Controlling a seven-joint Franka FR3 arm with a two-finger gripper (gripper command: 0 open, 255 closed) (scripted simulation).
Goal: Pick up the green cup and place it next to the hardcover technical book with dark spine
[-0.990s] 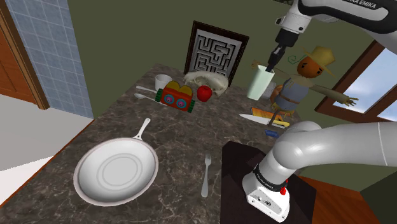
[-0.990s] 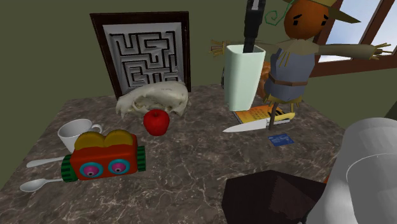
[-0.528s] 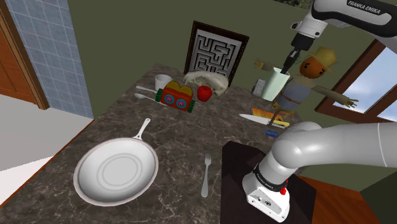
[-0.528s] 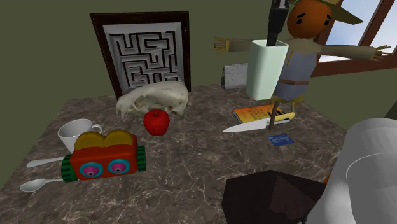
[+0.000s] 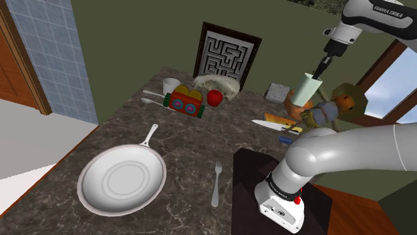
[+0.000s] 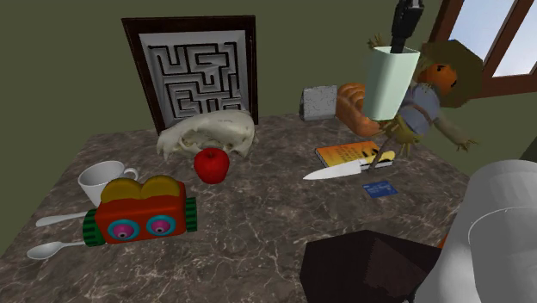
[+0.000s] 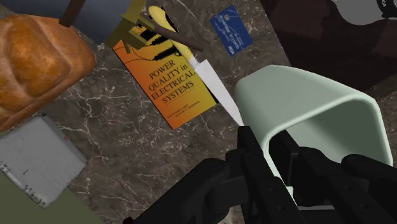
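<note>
**A:** Shoulder view first. Where's the cup?
**B:** The pale green cup [image 5: 305,91] is up off the counter [image 5: 200,147], hanging from the gripper [image 5: 319,69] over the far corner. Pick looks done to me.
**A:** Grip?
**B:** Wrist view shows it clamped on the cup wall, one finger inside the rim and one outside. Closed on it, not loose.
**A:** And the book?
**B:** Orange cover, "Power Quality in Electrical Systems" [image 7: 168,86], flat on the counter below the cup. A knife [image 7: 216,89] lies along one edge, with a blue card [image 7: 230,30] nearby. Can't tell the spine colour.
**A:** What's left?
**B:** Lower it, set it beside the book, let go. About two thirds through, I'd guess.
**A:** Anything unclear?
**B:** The scarecrow figure [image 6: 423,103] tilts hard just behind the cup. Can't tell if they're touching. Its feet lie over one end of the book. A bread loaf [image 6: 351,102] is half hidden by the cup. In both exterior views one fingertip is down inside the cup, out of sight. Bare counter beside the book is hard to judge.
</note>
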